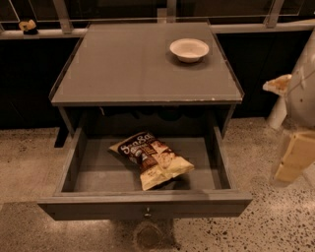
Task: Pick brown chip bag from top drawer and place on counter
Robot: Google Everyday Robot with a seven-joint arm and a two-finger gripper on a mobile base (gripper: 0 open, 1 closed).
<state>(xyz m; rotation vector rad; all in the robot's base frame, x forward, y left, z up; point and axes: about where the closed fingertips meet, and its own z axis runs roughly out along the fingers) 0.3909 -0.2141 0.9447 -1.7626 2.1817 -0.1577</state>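
Note:
The brown chip bag (150, 158) lies flat on the floor of the open top drawer (145, 206), a little right of its middle, with a pale end towards the drawer front. The drawer is pulled fully out below the counter (128, 69). My gripper (294, 157) hangs at the right edge of the view, beside the drawer's right side and clear of it. It is well away from the bag and holds nothing that I can see.
A small white bowl (189, 49) stands at the counter's back right. The arm's white body (302, 96) fills the right edge. A rail with metal posts (63, 15) runs behind the counter. Speckled floor (29, 162) surrounds the cabinet.

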